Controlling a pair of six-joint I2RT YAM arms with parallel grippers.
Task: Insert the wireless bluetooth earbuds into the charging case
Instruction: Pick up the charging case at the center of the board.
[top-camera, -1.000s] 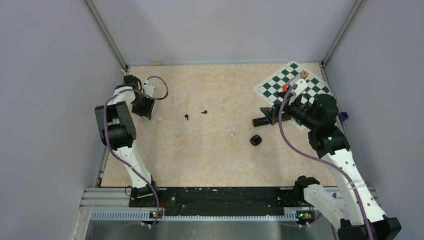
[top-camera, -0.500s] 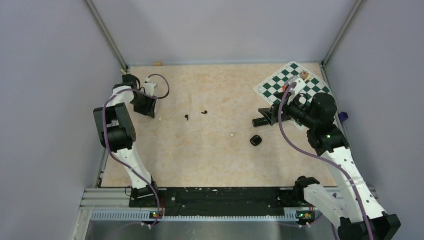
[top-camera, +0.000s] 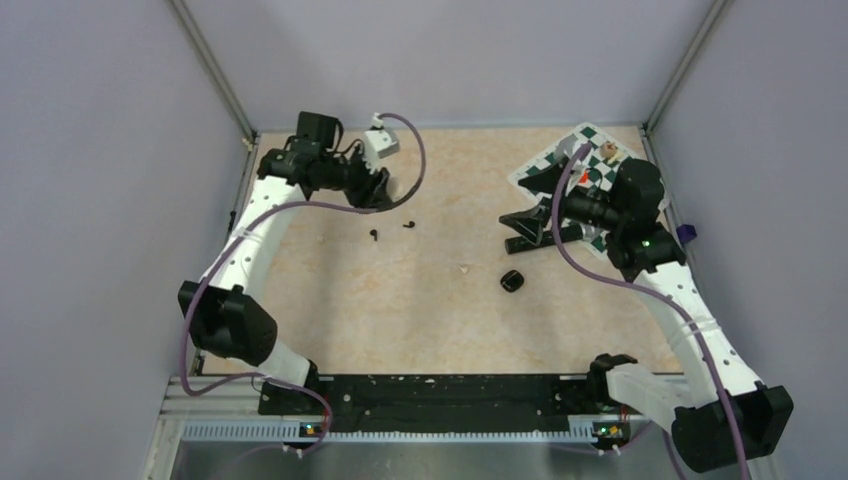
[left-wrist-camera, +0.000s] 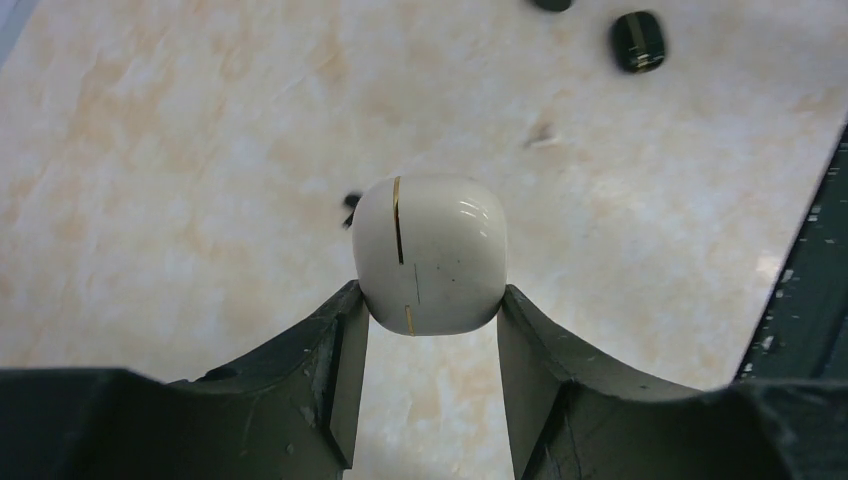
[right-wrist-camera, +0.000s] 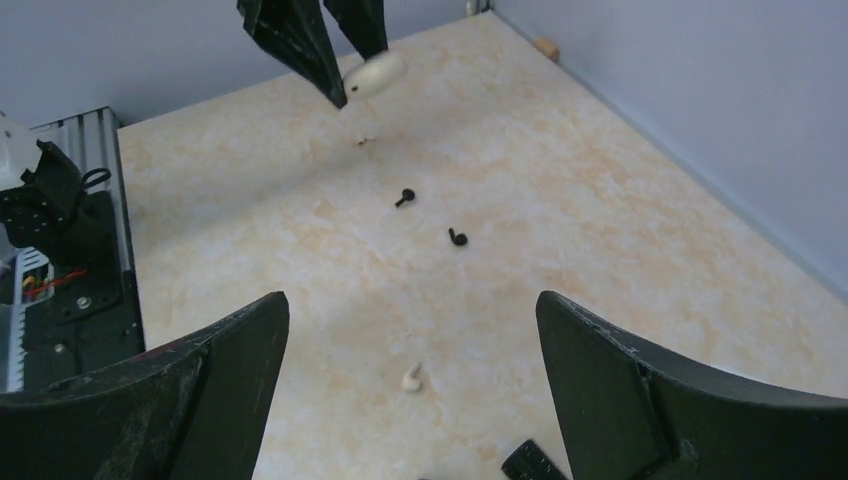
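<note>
Tabletop (top-camera: 440, 330) of mottled beige between lilac walls (top-camera: 110, 150) bears charging case (top-camera: 512, 281), perhaps shut.

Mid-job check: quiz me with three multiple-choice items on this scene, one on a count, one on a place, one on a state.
1. Black earbuds lying on the table: A one; B two; C three.
2. The black charging case lies: A touching an earbud; B alone, right of the table's centre; C at the far-left corner.
3. The left fingers are: A open and empty; B shut on an earbud; C shut on a white rounded box.

1 B: the top view shows two separate buds.
2 B: bare table surrounds it.
3 C: the left wrist view shows the box clamped between both fingers.
</note>
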